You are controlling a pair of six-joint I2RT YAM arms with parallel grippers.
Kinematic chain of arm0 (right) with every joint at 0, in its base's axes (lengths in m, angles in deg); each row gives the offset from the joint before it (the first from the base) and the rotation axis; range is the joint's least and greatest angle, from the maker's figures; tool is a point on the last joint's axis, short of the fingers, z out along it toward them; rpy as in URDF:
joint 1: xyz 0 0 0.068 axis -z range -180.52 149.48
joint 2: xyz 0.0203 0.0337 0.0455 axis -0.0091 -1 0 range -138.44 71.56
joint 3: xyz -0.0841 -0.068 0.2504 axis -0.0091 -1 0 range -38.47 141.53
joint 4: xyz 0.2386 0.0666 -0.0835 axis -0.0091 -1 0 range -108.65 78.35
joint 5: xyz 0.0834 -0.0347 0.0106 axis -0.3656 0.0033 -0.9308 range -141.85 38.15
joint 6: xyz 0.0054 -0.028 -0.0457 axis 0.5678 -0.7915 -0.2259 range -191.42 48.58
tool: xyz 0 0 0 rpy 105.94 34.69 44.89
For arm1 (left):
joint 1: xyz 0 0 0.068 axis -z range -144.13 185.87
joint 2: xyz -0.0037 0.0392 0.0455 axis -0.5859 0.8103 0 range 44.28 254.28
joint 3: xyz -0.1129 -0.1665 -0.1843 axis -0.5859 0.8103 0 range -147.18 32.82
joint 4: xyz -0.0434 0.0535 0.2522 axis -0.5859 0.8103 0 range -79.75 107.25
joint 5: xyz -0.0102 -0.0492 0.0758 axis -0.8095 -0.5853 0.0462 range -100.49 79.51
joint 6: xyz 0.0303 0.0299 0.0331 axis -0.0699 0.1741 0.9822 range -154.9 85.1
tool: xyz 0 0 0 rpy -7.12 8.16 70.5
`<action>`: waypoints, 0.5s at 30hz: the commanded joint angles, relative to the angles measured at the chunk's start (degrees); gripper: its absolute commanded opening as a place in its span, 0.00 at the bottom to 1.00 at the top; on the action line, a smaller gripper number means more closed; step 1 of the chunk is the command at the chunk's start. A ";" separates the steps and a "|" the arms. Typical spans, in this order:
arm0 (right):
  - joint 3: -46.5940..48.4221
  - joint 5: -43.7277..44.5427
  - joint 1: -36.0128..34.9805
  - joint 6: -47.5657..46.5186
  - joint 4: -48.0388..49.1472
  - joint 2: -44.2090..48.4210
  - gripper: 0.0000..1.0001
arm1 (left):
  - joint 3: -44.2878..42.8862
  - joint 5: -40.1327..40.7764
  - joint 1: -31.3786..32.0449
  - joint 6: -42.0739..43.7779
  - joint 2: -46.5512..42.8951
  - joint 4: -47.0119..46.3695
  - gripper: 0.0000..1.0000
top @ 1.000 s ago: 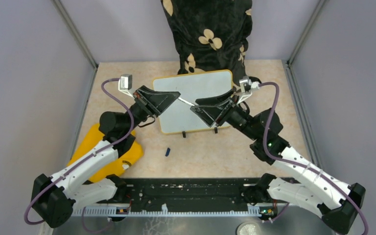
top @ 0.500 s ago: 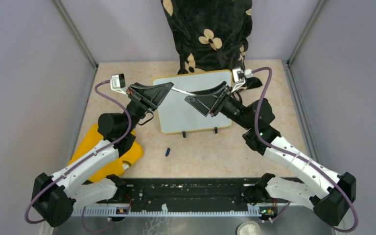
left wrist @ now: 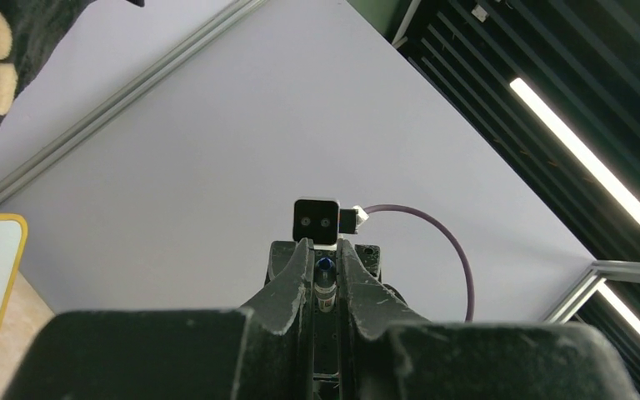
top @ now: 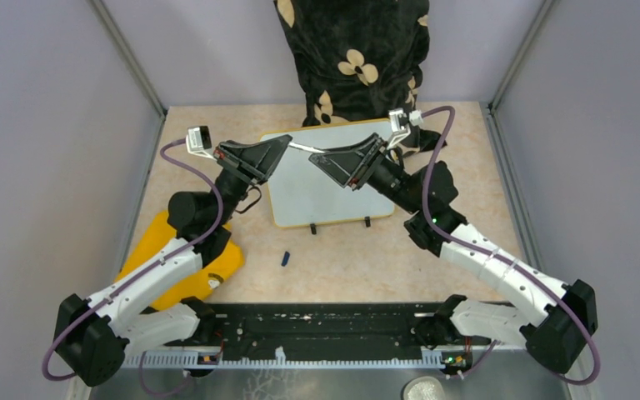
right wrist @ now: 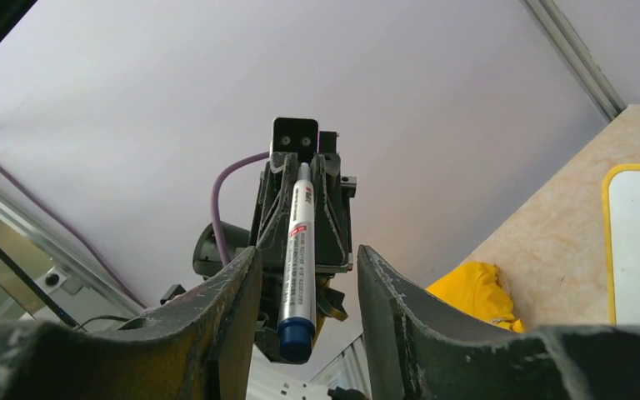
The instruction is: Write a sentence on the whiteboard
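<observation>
Quick count: two arms, two pincers, one marker, one whiteboard.

The whiteboard (top: 325, 200) stands propped up in the middle of the worktop (top: 367, 258), toward the far side. It has a thin yellow rim and two small black feet (top: 312, 227) on its near edge. The part of its face that shows is plain white.

Both arms are raised over the far end of the board, tips pointing at each other. The left pincer (top: 287, 145) is clamped shut on the marker (top: 304, 150), which sticks out to the right toward the other arm. In the left wrist view the two fingers squeeze the barrel between them.

The right pincer (top: 313, 158) is partly open. In the right wrist view the marker's dark blue end sits in the gap between its fingers, and neither finger touches it.

As for labels, the marker's white barrel has one red word and some small dark print. It's too small for me to read, so no brand from me.

Other stuff, one of each:
- a small dark blue bit (top: 285, 258) lying on the worktop just near of the board, maybe a cap
- a yellow cloth (top: 221, 260) at the near left, partly under the left arm
- a black cloth with cream flowers (top: 354, 58) hanging at the far wall, just beyond the board
</observation>
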 commanded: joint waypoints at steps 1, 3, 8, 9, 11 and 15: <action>3.69 1.11 0.29 1.21 3.25 -1.09 0.46 | 0.47 2.10 0.46 -0.29 -0.15 0.31 0.00; 3.78 1.34 0.25 1.41 3.16 -1.33 0.46 | 0.57 2.32 0.55 -0.33 -0.02 0.67 0.00; 4.03 1.32 0.32 1.70 3.16 -1.84 0.47 | 0.64 2.59 0.73 -0.25 0.20 2.21 0.00; 4.06 1.63 0.33 1.70 2.99 -1.87 0.47 | 0.63 2.64 0.78 -0.10 0.24 2.65 0.00; 3.99 2.29 0.27 1.62 2.64 -1.87 0.46 | 0.49 2.77 0.82 0.33 0.15 3.71 0.00; 4.04 2.65 0.32 1.67 2.09 -1.91 0.46 | -0.05 3.44 1.15 1.83 -0.41 7.34 0.00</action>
